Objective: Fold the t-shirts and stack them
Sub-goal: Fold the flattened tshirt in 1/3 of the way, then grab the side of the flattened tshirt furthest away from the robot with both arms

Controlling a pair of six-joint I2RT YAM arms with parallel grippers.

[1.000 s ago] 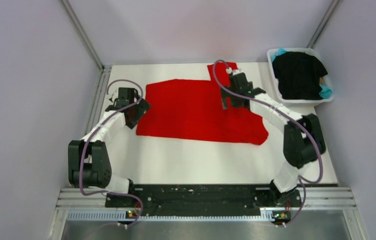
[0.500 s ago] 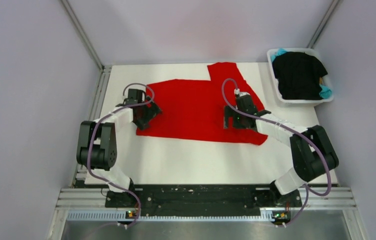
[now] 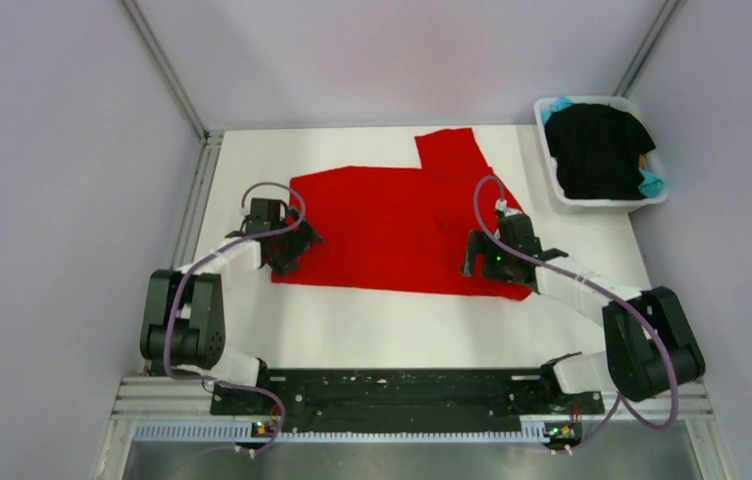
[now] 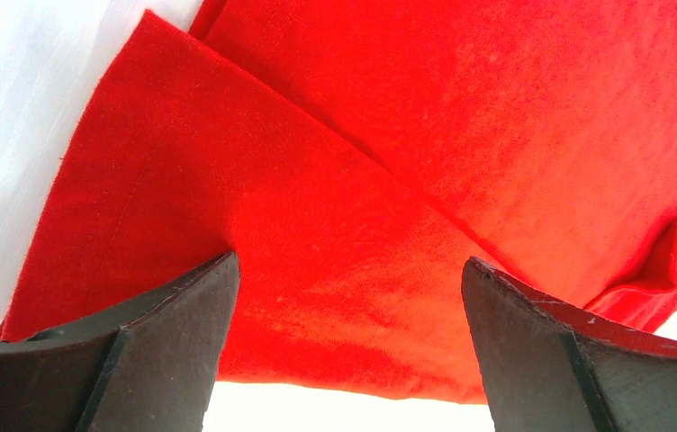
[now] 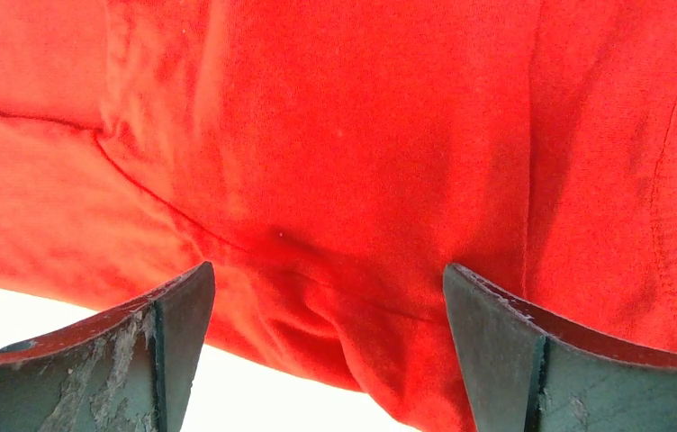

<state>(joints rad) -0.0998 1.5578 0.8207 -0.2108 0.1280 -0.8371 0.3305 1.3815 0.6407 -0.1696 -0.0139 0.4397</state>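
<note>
Fingers stand splayed, gripping nothing, left gripper low over the near-left corner and right gripper over the near-right corner of the red t-shirt, flat on the table, long axis left-to-right.

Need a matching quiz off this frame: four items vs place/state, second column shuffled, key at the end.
1. red t-shirt
2. black t-shirt
3. teal t-shirt
4. left gripper

A. open, over the red cloth's near left corner
B. piled on top in the white tub
C. spread out on the table
D. poking out from under the black cloth

Pairs: 1-C, 2-B, 3-D, 4-A
</note>
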